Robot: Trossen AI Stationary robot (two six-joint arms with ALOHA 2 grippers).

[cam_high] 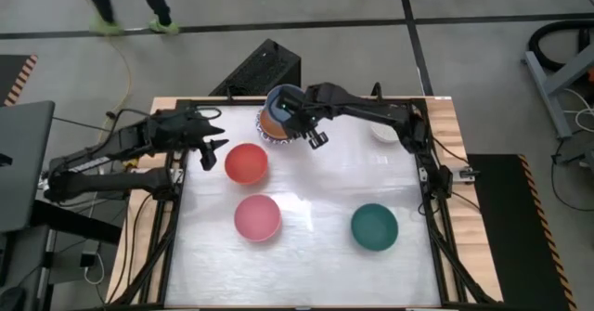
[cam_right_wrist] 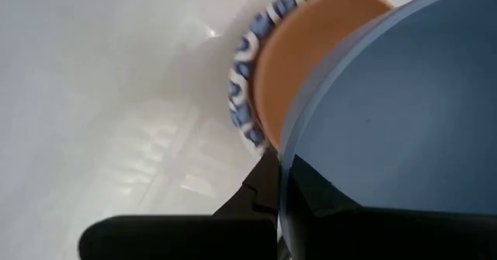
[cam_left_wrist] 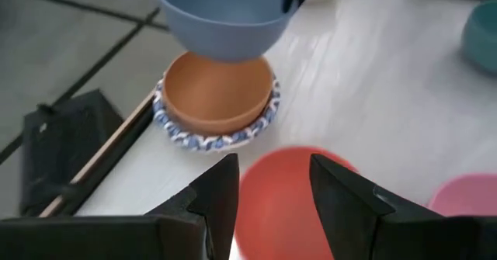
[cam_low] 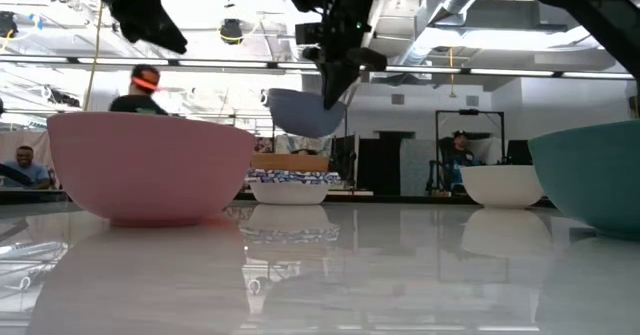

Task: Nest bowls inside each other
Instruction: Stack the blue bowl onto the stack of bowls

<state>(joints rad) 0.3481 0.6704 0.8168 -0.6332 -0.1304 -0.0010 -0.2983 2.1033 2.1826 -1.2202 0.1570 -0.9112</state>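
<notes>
From above, the right gripper (cam_high: 295,118) pinches the rim of a blue bowl (cam_high: 281,100) and holds it directly over the stack (cam_high: 269,128) at the table's far edge, an orange bowl nested in a white bowl with a blue-patterned rim. The left gripper (cam_high: 215,144) hangs just beside the stack with its fingers spread, holding nothing, above the edge of the red bowl (cam_high: 246,163). The pink bowl (cam_high: 257,217) sits beyond the red one from the stack, the dark green bowl (cam_high: 374,226) is well apart from it, and a cream bowl (cam_high: 382,132) rests near the far corner under the right arm. At table level, the blue bowl (cam_low: 305,112) hangs tilted in the air, clear of the stack (cam_low: 290,183), with the pink bowl (cam_low: 150,167) in front and people in the room behind. The left wrist camera shows the blue bowl (cam_left_wrist: 220,18) hovering over the orange bowl (cam_left_wrist: 217,93) without touching it, its own fingers (cam_left_wrist: 220,194) apart. The right wrist camera shows the blue bowl (cam_right_wrist: 396,120) covering part of the orange bowl (cam_right_wrist: 299,66) and the patterned rim (cam_right_wrist: 245,97).
</notes>
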